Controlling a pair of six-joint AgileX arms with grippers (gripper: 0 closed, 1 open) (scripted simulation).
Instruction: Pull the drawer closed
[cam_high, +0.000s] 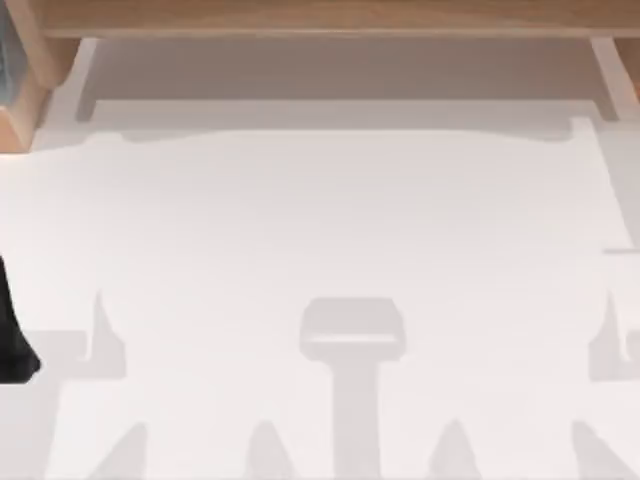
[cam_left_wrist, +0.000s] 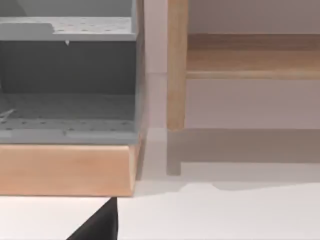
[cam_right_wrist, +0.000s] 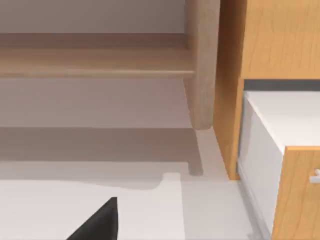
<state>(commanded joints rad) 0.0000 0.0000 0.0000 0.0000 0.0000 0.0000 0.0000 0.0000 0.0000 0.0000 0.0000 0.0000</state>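
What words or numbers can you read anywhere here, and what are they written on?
None: there are no words, numbers, labels or signs to read in any view.
The long light-wood shelf board is plain.
The large flat white surface carries only grey shadows.
The grey perforated shelves beside the light-wood block show rows of small holes, not writing.
The orange-brown wooden cabinet side shows only wood grain.

We are in a rendered kitchen-like set, built around light-wood cabinetry. A large flat white counter (cam_high: 320, 250) fills the foreground; a long light-wood board (cam_high: 320, 15) runs along its far edge. Left wrist view: grey perforated racks (cam_left_wrist: 67, 107) in an open compartment, dishwasher-like. Right wrist view: wood cabinet (cam_right_wrist: 270, 40) with its white drawer open.
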